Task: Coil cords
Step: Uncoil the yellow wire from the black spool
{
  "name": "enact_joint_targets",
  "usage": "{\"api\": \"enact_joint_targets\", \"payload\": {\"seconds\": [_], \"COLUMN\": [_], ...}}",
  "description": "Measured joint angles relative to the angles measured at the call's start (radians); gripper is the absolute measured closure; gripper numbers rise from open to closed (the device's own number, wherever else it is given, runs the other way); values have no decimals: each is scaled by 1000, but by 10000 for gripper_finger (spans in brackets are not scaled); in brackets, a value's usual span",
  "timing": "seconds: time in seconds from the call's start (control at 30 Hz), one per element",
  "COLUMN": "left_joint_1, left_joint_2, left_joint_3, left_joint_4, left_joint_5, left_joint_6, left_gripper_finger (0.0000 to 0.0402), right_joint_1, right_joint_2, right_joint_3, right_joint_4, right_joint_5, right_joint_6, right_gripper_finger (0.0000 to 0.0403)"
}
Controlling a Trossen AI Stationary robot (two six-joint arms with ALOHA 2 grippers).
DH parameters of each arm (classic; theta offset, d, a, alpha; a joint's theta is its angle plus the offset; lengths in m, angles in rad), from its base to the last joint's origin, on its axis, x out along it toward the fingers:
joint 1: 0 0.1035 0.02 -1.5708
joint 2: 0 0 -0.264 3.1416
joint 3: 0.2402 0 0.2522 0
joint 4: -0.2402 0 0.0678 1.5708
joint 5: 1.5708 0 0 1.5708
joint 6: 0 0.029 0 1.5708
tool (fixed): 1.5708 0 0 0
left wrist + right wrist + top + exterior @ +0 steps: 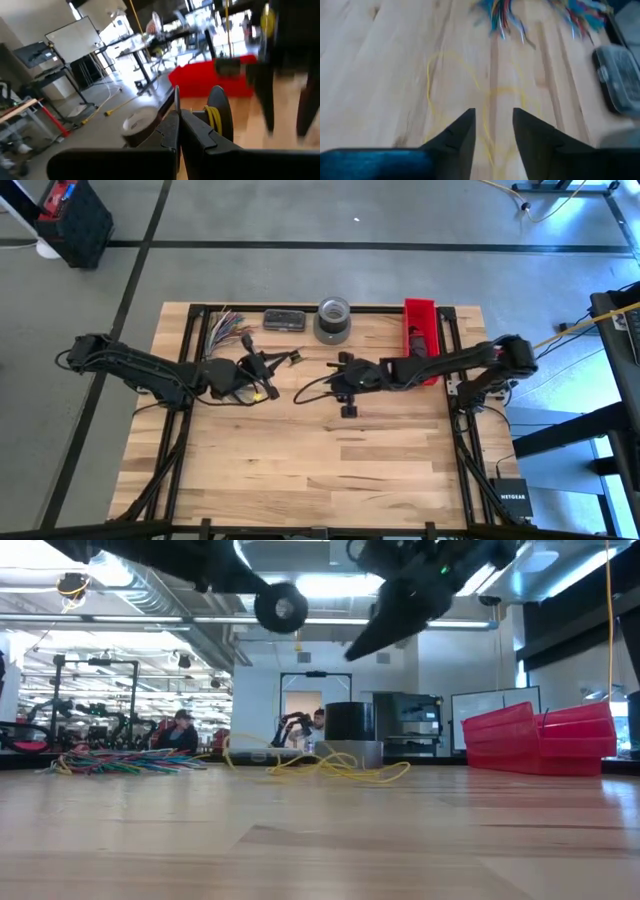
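A thin yellow cord lies in loose loops on the table; it also shows in the right wrist view. Part of it is wound on a small round black spool, which my left gripper holds well above the table at centre left. In the left wrist view the spool's disc shows yellow turns beside it. My right gripper is open and empty, above the loose loops, to the right of the spool; it shows in the high view. My left gripper is shut on the spool. Its two fingers pinch a thin dark flange that sticks up between them, beside the disc with the yellow turns. The spool is lifted clear of the table.
A fan of multicoloured wires lies at the far left, a dark flat box and a grey tape roll at the far middle, and a red bin at the far right. The table's near half is bare wood.
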Motion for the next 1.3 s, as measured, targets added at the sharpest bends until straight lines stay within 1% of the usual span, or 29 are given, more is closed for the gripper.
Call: {"api": "enact_joint_targets", "payload": {"seconds": [0.1, 0.17, 0.23, 0.33, 0.4, 0.47, 0.57, 0.63, 0.83, 1.03, 1.13, 1.3], "left_joint_1": [0, 2, 2, 2, 0, 0, 0, 0, 0, -1, -1, -17], "left_joint_2": [1, 8, 20, 51, 86, 137, 223, 282, 420, 486, 491, 488], "left_joint_3": [0, 0, 0, 0, 0, 0, 0, 0, 0, 0, 1, 17], "left_joint_4": [-47, -85, -141, -234, -267, -276, -269, -272, -270, -259, -260, -274], "left_joint_5": [-1, -1, 0, -10, -39, -73, -112, -121, -125, -125, -121, -117], "left_joint_6": [42, 71, 91, 105, 105, 114, 183, 222, 238, 239, 207, 118], "left_gripper_finger": [402, 402, 402, 402, 402, 402, 401, 402, 402, 401, 387, 336], "right_joint_1": [0, 0, 0, 0, 0, 0, 0, 0, -1, -1, -1, -1], "right_joint_2": [-56, -88, -109, -115, -114, -113, -112, -112, -112, -112, -112, -112], "right_joint_3": [40, 41, 25, -17, -52, -95, -160, -190, -207, -207, -207, -207], "right_joint_4": [-178, -226, -235, -239, -235, -202, -154, -116, -90, -61, -49, -48], "right_joint_5": [-2, -18, -27, -27, -27, -27, -27, -27, -27, -27, -27, -27], "right_joint_6": [7, 23, 34, 52, 62, 77, 90, 91, 89, 89, 88, 88], "right_gripper_finger": [255, 249, 248, 247, 247, 247, 247, 246, 246, 246, 246, 246]}}
